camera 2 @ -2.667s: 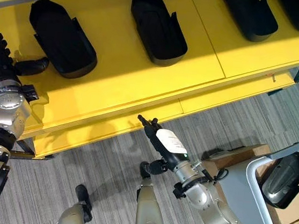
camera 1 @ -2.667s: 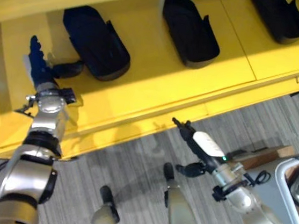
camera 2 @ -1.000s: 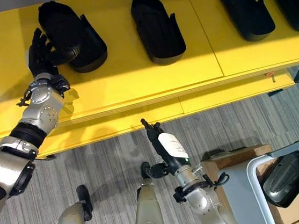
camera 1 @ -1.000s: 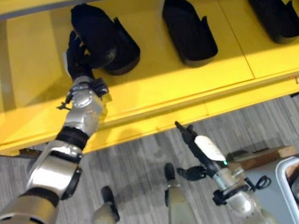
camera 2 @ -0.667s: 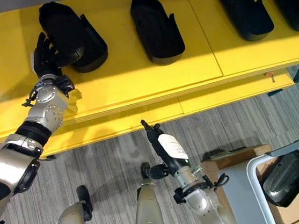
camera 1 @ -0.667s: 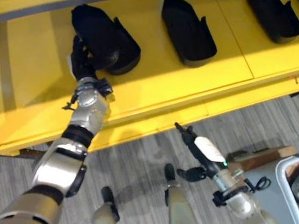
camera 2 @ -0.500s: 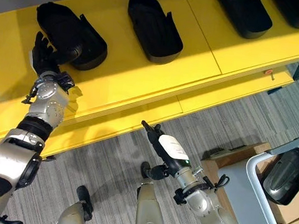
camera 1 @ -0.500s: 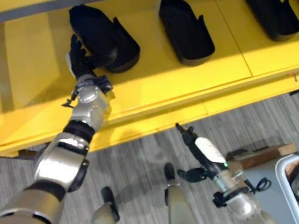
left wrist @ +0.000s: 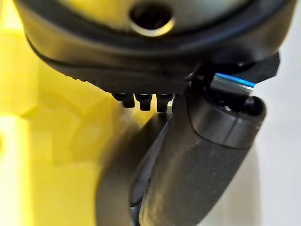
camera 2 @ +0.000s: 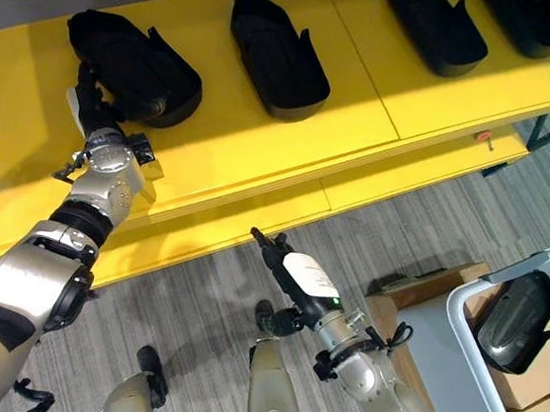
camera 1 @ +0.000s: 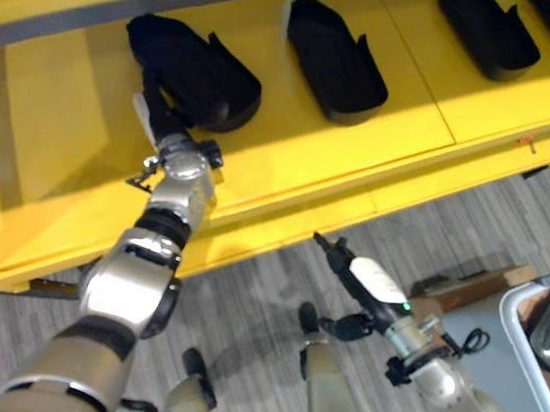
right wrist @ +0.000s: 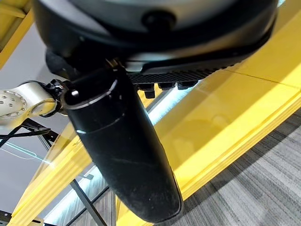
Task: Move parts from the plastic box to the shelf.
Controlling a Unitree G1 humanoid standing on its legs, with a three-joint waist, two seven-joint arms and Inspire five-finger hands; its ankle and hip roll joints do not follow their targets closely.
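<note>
The yellow shelf spans ten to two o'clock. The leftmost black part rests there, touched by the left hand, fingers straight. It looks a rigid, light shell; grip its rim. The right hand hangs empty, fingers straight.

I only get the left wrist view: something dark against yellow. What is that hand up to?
Observer: The left hand rests with straight fingers against the leftmost black part on the yellow shelf.
Operator: And the other hand?
Observer: The right hand hangs open over the floor, holding nothing.
Operator: Any parts to move yet?
Observer: One dark part lies in the plastic box.
</note>
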